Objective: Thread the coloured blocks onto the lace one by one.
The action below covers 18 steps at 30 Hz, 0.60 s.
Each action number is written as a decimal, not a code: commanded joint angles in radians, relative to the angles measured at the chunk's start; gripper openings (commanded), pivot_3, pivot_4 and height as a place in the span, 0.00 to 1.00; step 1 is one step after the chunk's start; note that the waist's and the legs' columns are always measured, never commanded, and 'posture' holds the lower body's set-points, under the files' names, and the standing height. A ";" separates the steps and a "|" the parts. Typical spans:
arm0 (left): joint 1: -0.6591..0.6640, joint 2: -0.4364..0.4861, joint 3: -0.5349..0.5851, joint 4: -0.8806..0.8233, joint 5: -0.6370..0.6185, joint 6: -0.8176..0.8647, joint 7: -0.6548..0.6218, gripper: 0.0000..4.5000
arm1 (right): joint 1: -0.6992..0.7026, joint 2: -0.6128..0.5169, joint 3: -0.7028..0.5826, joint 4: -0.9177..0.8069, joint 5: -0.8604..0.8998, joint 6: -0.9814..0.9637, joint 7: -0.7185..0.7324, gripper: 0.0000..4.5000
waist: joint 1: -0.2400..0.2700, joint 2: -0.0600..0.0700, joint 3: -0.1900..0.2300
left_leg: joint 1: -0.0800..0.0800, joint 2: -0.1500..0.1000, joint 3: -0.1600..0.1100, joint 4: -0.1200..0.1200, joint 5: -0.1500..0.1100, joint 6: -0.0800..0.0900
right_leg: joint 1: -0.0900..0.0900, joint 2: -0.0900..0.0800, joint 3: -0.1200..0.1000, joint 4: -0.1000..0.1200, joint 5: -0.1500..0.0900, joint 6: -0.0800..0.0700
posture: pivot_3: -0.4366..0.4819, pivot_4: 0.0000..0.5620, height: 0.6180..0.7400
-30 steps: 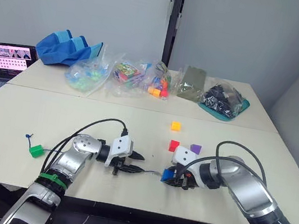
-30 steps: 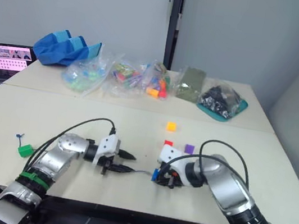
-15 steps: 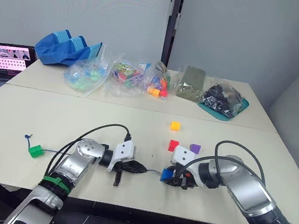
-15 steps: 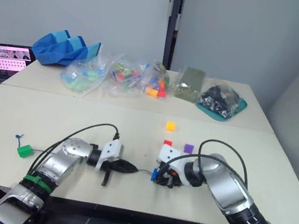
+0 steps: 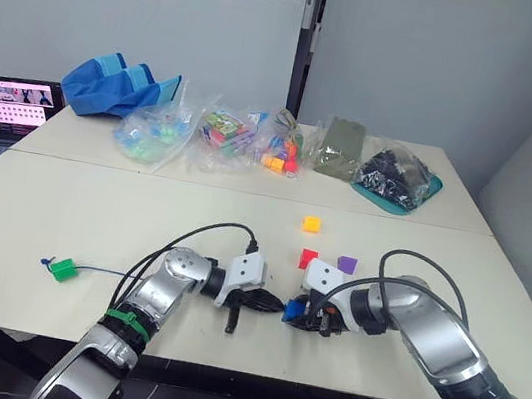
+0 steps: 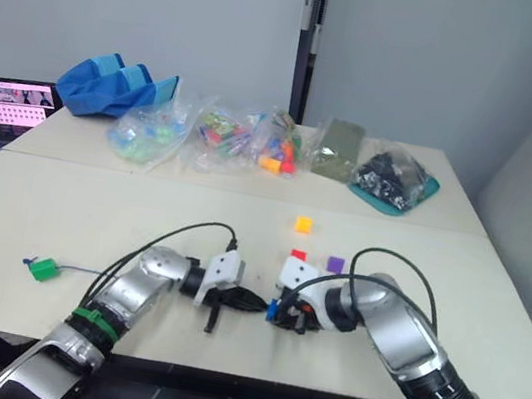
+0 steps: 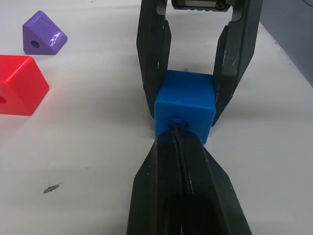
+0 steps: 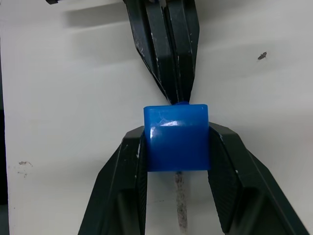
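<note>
Blue block [image 8: 176,137] sits clamped between the two fingers of the right gripper [image 7: 195,63] near the front edge of the table [image 5: 64,198], a little right of its middle. The left gripper [image 8: 168,54] has its fingers pressed together on the lace [image 5: 107,274], their tips right up against the face of the blue block where the hole is; in the left wrist view the cord runs between the closed fingers and meets that hole. A second ago the left gripper stood well to the left of the block, with a stretch of bare lace between them; it has since slid right along the front edge until it touches the block, while the right gripper has kept its place and its grip. In the right wrist view a pale stiff piece, which looks like the lace's tip [image 8: 180,200], pokes out of the block's near side between the right fingers. The lace trails left across the table to the green block [image 5: 61,269], already on the cord near the front left corner; this block has stayed in place since the earlier frame. Red block [image 5: 308,258] and purple block [image 5: 346,264] lie just behind the right gripper, the yellow-orange block [image 5: 312,224] further back toward the table's middle, all unmoved.
</note>
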 commanded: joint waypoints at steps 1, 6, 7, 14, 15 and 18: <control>-0.020 -0.002 0.001 -0.008 -0.004 -0.012 -0.006 0.00 | -0.010 0.000 -0.008 -0.017 0.005 -0.010 -0.003 0.26 | 0.000 0.000 0.000 | 0.000 0.000 0.000 0.000 0.000 0.000 | 0.000 0.000 0.000 0.000 0.000 0.000 | 0.48 0.27 1.00; -0.021 0.023 0.032 -0.018 -0.029 0.010 -0.017 0.13 | -0.008 0.004 -0.012 -0.020 0.014 0.006 -0.007 0.26 | 0.000 0.000 0.000 | 0.000 0.000 0.000 0.000 0.000 0.000 | 0.000 0.000 0.000 0.000 0.000 0.000 | 0.48 0.27 1.00; -0.019 0.029 0.041 -0.028 -0.047 0.028 -0.031 0.20 | -0.007 0.005 -0.015 -0.024 0.023 0.021 -0.005 0.26 | 0.000 0.000 0.000 | 0.000 0.000 0.000 0.000 0.000 0.000 | 0.000 0.000 0.000 0.000 0.000 0.000 | 0.48 0.27 1.00; -0.022 0.083 0.092 -0.039 -0.109 0.055 -0.091 0.71 | -0.011 -0.010 -0.040 -0.038 0.042 0.038 -0.013 0.87 | 0.001 0.000 0.000 | 0.000 0.000 0.000 0.000 0.000 0.000 | 0.000 0.000 0.000 0.000 0.000 0.000 | 0.48 0.27 1.00; -0.023 0.083 0.093 -0.038 -0.112 0.060 -0.094 0.79 | -0.010 -0.017 -0.048 -0.041 0.048 0.043 -0.009 0.97 | 0.003 0.000 0.000 | 0.000 0.000 0.000 0.000 0.000 0.000 | 0.000 0.000 0.000 0.000 0.000 0.000 | 0.48 0.27 1.00; -0.028 0.052 0.078 -0.039 -0.112 0.050 -0.109 0.98 | -0.008 -0.062 -0.093 -0.053 0.077 0.071 0.006 1.00 | 0.009 0.000 0.000 | -0.001 0.000 0.000 0.000 0.000 0.000 | 0.000 0.000 0.000 0.000 0.000 0.000 | 0.48 0.27 1.00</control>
